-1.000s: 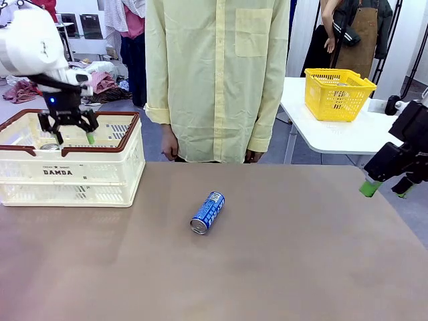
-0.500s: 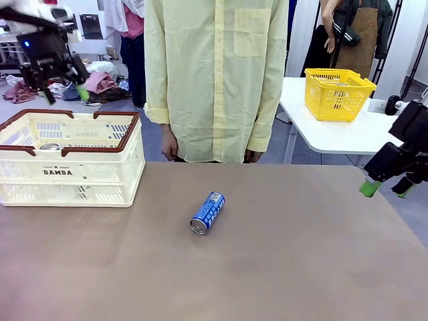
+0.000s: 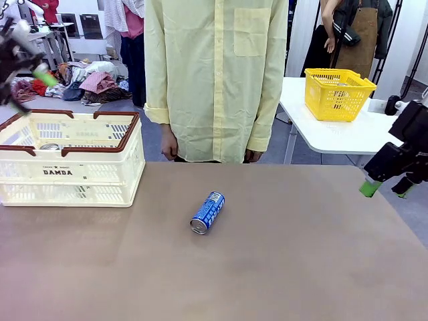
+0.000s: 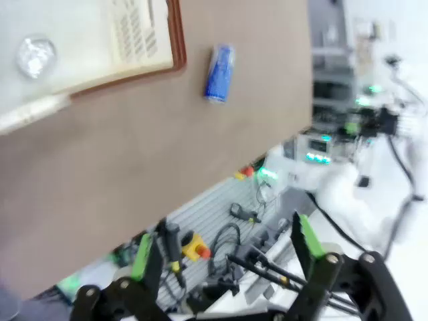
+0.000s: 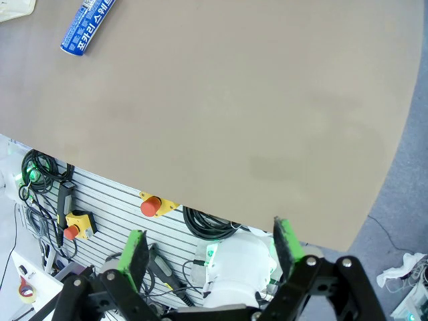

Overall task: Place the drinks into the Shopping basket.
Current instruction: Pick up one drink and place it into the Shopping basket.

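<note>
**The can that could roll away**

The blue can point(image 3: 208, 212) lies on its side in the middle of the table point(image 3: 301, 267). Nothing touches it, and it is not in the basket yet. It is round, so it can roll. If a claw bumps it or comes down a bit off, I think it could roll toward an edge and fall. If the claw grabs it near one end, the smooth metal could slip out.

The right claw point(image 3: 386, 191) hangs past the right side of the table. Its green fingers are apart and hold nothing. It is well apart from the can. That means a long reach, and a long reach can miss.

Farther back on the left, the basket point(image 3: 100, 115) sits on the table. One other can point(image 3: 48, 146) is inside it, and its silver top shows. The left claw point(image 3: 27, 87) is up high by the basket's left end. It looks blurry, but its fingers are apart and empty. The basket walls are tall. A can carried too low could hit the brown rim and drop outside, or push the basket. A can let go from too high could bang on the other can.

A person point(image 3: 217, 80) stands close behind the table's far edge. An arm swinging wide could come too near them.

Far back on another table is a yellow basket point(image 3: 338, 93). That is the wrong one for the can.
</note>
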Available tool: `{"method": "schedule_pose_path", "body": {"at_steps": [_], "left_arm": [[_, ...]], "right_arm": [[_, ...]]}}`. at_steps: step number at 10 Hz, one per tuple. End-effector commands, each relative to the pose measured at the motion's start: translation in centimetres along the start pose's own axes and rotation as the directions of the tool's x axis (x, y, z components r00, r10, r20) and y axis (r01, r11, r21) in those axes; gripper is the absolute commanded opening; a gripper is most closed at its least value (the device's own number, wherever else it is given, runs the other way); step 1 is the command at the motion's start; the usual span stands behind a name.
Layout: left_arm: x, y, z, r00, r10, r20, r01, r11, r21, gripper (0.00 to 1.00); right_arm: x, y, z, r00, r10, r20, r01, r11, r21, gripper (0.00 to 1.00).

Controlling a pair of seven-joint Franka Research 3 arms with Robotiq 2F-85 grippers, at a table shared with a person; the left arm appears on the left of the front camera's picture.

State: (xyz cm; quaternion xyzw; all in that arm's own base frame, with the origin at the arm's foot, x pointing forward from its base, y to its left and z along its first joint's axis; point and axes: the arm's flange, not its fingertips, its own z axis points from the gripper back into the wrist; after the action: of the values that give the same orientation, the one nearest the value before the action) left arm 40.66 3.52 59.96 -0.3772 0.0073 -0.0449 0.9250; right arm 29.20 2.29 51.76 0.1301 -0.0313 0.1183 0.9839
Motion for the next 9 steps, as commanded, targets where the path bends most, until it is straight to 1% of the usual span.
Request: {"method": "schedule_pose_path", "body": {"at_steps": [1,2,3,4,5,6,7,9], "left_arm": [[-4.5,5.8,-0.6,0.997,-0.059,-0.059,0.050,0.988,-0.144,1.00],[-5.5,8.7,0.1,0.996,-0.085,-0.041,0.073,0.967,-0.243,1.00],[-5.7,11.6,0.6,0.994,-0.105,-0.042,0.088,0.948,-0.306,1.00],[-4.9,13.6,0.1,0.993,-0.092,-0.074,0.065,0.950,-0.307,1.00],[-3.7,15.2,-0.9,0.991,-0.066,-0.114,0.033,0.962,-0.271,1.00],[-2.7,16.4,-1.9,0.985,-0.088,-0.148,0.047,0.965,-0.256,1.00],[-6.5,14.8,-1.0,0.996,-0.071,-0.059,0.050,0.955,-0.291,1.00],[-6.5,14.8,-1.0,0.996,-0.071,-0.059,0.050,0.955,-0.291,1.00]], "right_arm": [[0.0,0.0,0.2,1.000,0.001,-0.002,-0.001,1.000,-0.001,1.00],[0.0,0.0,0.2,1.000,0.001,-0.002,-0.001,1.000,-0.001,1.00],[0.0,0.0,0.2,1.000,0.001,-0.002,-0.001,1.000,-0.001,1.00],[0.0,0.0,0.2,1.000,0.001,-0.002,-0.001,1.000,-0.001,1.00],[0.0,0.0,0.2,1.000,0.001,-0.002,-0.001,1.000,-0.001,1.00],[0.0,0.0,0.2,1.000,0.001,-0.002,-0.001,1.000,-0.001,1.00],[0.0,0.0,0.2,1.000,0.001,-0.002,-0.001,1.000,-0.001,1.00],[0.0,0.0,0.2,1.000,0.001,-0.002,-0.001,1.000,-0.001,1.00]]}}
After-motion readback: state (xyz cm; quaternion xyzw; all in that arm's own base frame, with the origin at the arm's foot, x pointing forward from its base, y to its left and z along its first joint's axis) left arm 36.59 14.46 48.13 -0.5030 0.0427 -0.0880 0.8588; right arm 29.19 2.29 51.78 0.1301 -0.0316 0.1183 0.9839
